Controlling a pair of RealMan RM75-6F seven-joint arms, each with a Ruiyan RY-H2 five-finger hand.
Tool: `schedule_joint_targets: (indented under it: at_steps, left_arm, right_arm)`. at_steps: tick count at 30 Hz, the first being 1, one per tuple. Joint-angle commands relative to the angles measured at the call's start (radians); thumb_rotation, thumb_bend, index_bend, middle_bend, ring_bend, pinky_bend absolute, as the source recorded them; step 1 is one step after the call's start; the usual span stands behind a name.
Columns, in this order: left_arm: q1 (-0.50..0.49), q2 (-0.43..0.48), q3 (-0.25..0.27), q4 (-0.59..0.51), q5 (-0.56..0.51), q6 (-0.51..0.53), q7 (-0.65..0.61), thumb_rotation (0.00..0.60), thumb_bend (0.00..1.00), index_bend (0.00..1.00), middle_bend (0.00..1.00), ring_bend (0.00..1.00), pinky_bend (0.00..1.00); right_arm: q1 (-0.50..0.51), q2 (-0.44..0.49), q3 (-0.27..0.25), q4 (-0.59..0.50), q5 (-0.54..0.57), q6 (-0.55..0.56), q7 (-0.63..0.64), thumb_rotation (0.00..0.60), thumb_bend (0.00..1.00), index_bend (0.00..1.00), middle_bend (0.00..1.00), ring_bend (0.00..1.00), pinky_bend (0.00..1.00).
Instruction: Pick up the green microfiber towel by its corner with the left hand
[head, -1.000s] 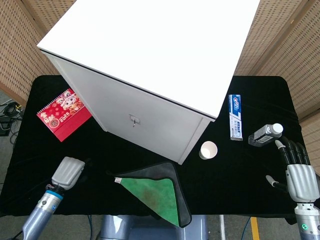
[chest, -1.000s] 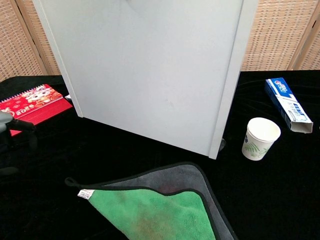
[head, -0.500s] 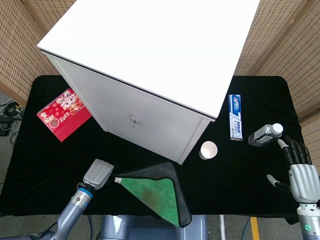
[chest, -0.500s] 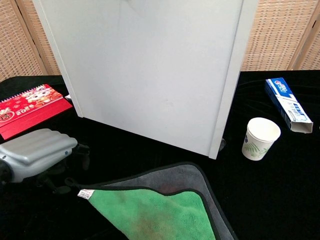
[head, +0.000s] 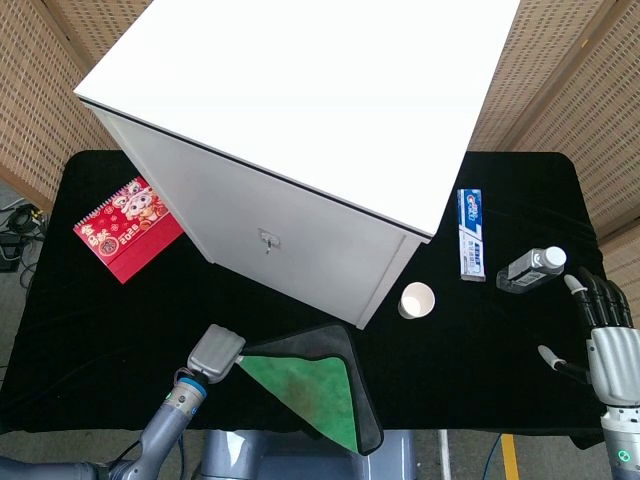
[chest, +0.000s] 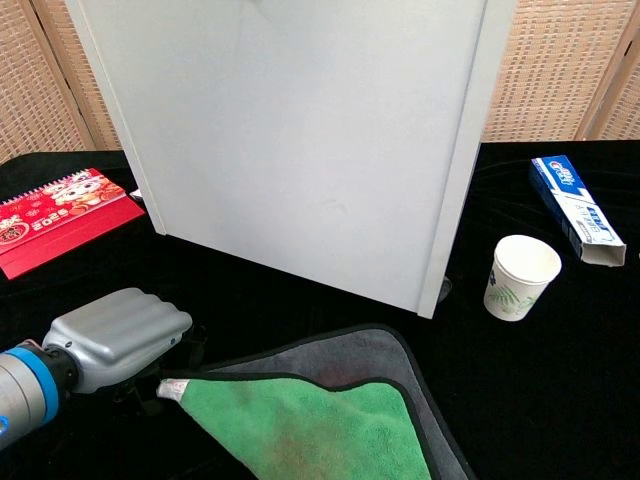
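The green microfiber towel (head: 310, 385) with a dark grey border lies folded at the table's front edge, and the chest view shows it (chest: 300, 425) low in the middle. My left hand (head: 217, 350) sits at its left corner, back upward. In the chest view the left hand (chest: 120, 340) touches the corner beside the white label (chest: 172, 388); its fingers are hidden underneath, so a grip cannot be made out. My right hand (head: 608, 340) hovers at the far right edge with fingers spread, holding nothing.
A large white cabinet (head: 300, 130) fills the table's middle, just behind the towel. A paper cup (head: 416, 300), a toothpaste box (head: 471, 234) and a small bottle (head: 531, 268) lie to the right. A red calendar (head: 128, 228) lies at the left.
My left hand has travelled right along the table front and reached the towel's left corner, now covering its loop. The right hand barely moved.
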Motion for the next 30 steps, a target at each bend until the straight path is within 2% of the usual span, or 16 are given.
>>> schedule_joint_targets:
  at_steps: [1, 3, 6, 8, 12, 20, 30]
  left_arm:
    - [-0.011, -0.013, 0.008, 0.014, -0.010, 0.009, 0.011, 0.600, 0.27, 0.43, 0.95, 0.87, 0.79]
    - [-0.015, -0.015, 0.014, 0.017, -0.010, 0.011, 0.013, 0.600, 0.35, 0.47, 0.95, 0.87, 0.79]
    - [-0.018, -0.020, 0.023, 0.023, -0.002, 0.019, 0.010, 0.600, 0.53, 0.54, 0.95, 0.87, 0.79]
    - [-0.020, -0.022, 0.031, 0.028, 0.009, 0.028, 0.006, 0.600, 0.58, 0.56, 0.96, 0.87, 0.79]
    - [-0.024, -0.021, 0.044, 0.035, 0.049, 0.047, -0.005, 0.600, 0.60, 0.58, 0.96, 0.87, 0.79]
    - [-0.045, 0.040, 0.076, 0.015, 0.229, 0.113, -0.017, 0.600, 0.60, 0.60, 0.96, 0.87, 0.79]
    - [-0.096, 0.167, 0.058, -0.057, 0.436, 0.186, 0.067, 0.600, 0.60, 0.62, 0.96, 0.87, 0.79]
  right_arm:
    - [0.000, -0.003, -0.001, 0.003, -0.004, 0.001, 0.004, 0.600, 0.17, 0.03, 0.00, 0.00, 0.00]
    - [0.000, -0.004, -0.001, 0.005, -0.006, 0.002, 0.006, 0.600, 0.17, 0.03, 0.00, 0.00, 0.00]
    - [0.000, -0.006, -0.001, 0.006, -0.007, 0.005, 0.007, 0.600, 0.17, 0.03, 0.00, 0.00, 0.00]
    - [-0.001, -0.006, 0.000, 0.006, -0.007, 0.007, 0.009, 0.600, 0.17, 0.03, 0.00, 0.00, 0.00]
    - [-0.001, -0.004, 0.000, 0.005, -0.006, 0.007, 0.014, 0.600, 0.17, 0.03, 0.00, 0.00, 0.00]
    - [-0.002, -0.003, 0.002, 0.007, -0.002, 0.009, 0.021, 0.600, 0.17, 0.03, 0.00, 0.00, 0.00]
    - [-0.003, -0.007, 0.003, 0.005, -0.006, 0.016, 0.013, 0.600, 0.17, 0.03, 0.00, 0.00, 0.00]
